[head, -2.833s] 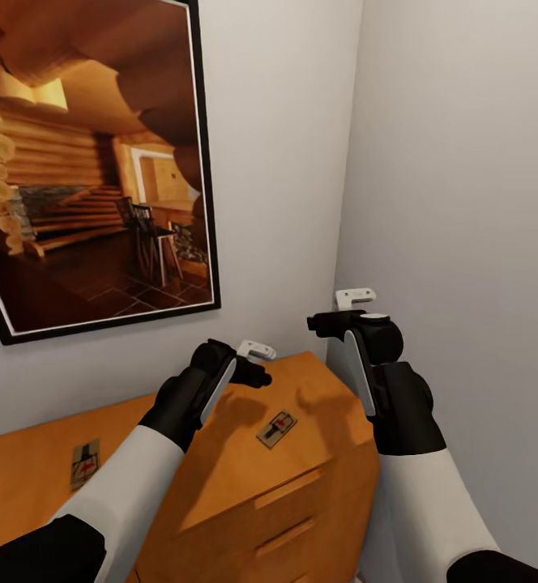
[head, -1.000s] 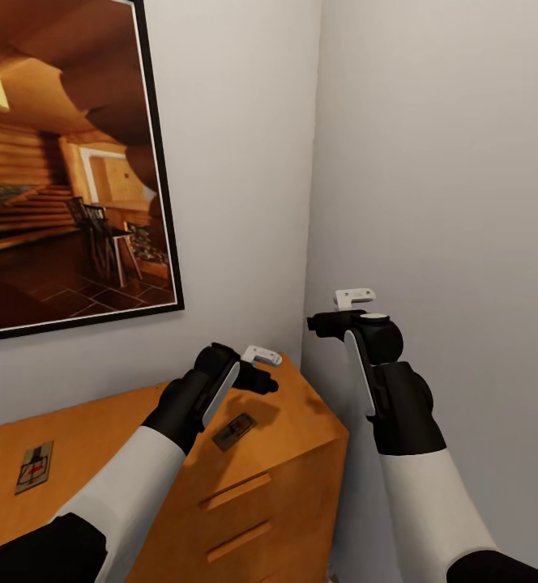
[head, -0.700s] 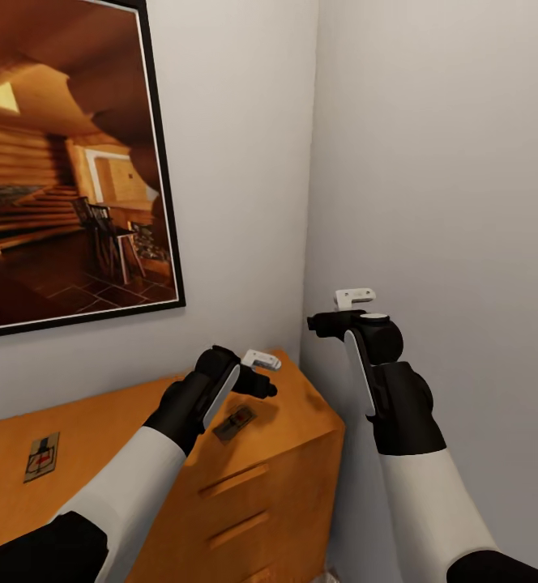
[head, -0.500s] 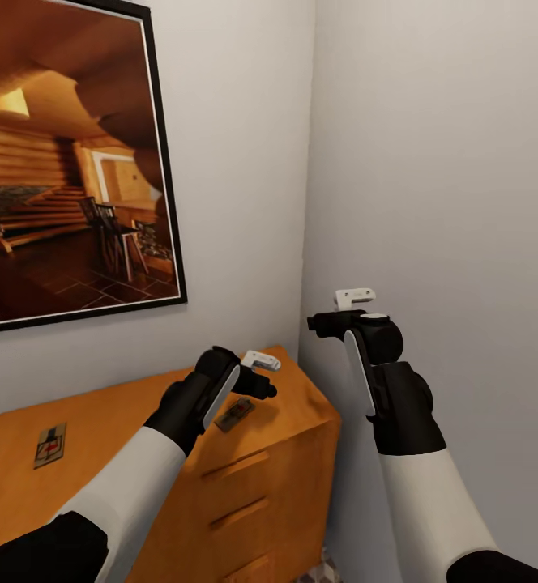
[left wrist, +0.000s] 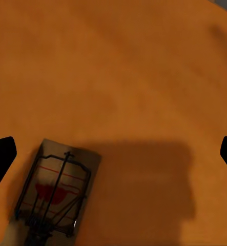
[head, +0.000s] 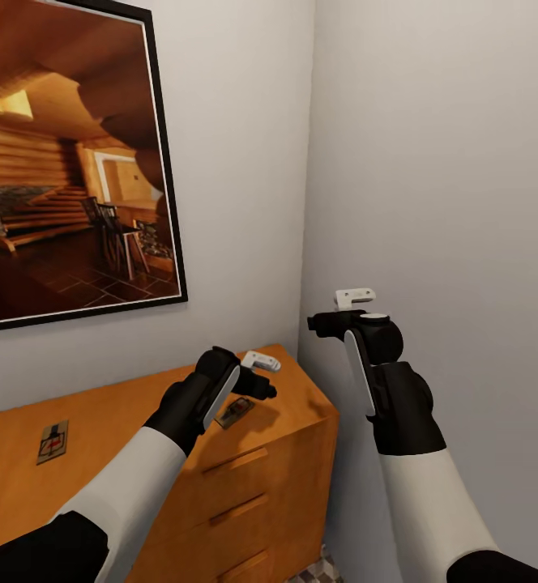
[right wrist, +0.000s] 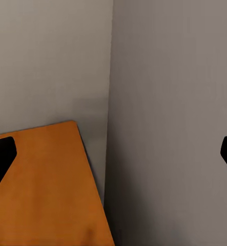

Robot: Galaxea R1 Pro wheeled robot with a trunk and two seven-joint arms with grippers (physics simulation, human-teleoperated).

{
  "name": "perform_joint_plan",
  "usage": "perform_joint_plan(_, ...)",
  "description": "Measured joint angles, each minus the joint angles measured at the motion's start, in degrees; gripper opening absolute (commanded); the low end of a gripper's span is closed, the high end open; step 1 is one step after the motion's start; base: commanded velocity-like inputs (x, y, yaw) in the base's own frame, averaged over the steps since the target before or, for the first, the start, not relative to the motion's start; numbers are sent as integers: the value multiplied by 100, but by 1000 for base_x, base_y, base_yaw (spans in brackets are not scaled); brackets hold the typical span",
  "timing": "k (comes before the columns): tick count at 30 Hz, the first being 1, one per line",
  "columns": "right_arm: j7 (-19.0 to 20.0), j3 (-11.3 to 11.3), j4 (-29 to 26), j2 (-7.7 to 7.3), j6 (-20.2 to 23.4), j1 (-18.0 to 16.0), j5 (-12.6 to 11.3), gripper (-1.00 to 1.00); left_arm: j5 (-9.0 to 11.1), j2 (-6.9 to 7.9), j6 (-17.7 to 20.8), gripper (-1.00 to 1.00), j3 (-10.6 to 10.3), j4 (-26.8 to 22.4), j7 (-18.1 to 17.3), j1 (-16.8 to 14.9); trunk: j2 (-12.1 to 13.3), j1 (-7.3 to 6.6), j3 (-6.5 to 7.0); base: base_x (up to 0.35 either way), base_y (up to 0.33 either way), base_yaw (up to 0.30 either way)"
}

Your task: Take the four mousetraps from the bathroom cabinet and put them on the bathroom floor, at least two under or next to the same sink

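Two mousetraps lie on top of the orange-brown cabinet (head: 139, 413). One mousetrap (head: 52, 441) rests far to the left. The other mousetrap (head: 235, 412) lies near the cabinet's right end, partly covered by my left gripper (head: 257, 385), which hovers just above it. In the left wrist view this mousetrap (left wrist: 54, 195) sits on the wood off to one side of the open left gripper (left wrist: 113, 154), closer to one fingertip (left wrist: 0, 159). My right gripper (head: 326, 322) is raised beside the cabinet near the corner wall, and the right gripper (right wrist: 113, 154) is open and holds nothing. A sliver of bathroom floor (head: 318, 568) shows; the bathroom sink is out of view.
A large framed picture (head: 66, 162) hangs on the wall above the cabinet. The cabinet's right end stands close to the room's corner (head: 305, 202), with grey walls on both sides. Drawer fronts with bar handles (head: 236, 461) face me.
The whole picture has shifted, so the camera has moved: cabinet and painting slid left. Both arms hold the same pose. The right-hand mousetrap now lies under my left gripper.
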Motion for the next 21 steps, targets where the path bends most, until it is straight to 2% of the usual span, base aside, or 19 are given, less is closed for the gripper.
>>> perform_joint_plan(11,0,0,-1,0,0,0,0,100,-49,0,-15,100,13,335,11,0,0,0,0,-1,0,0)
perform_joint_plan(21,0,0,-1,0,0,0,2,100,-55,0,-9,100,2,442,21,0,0,0,0,0,0,0)
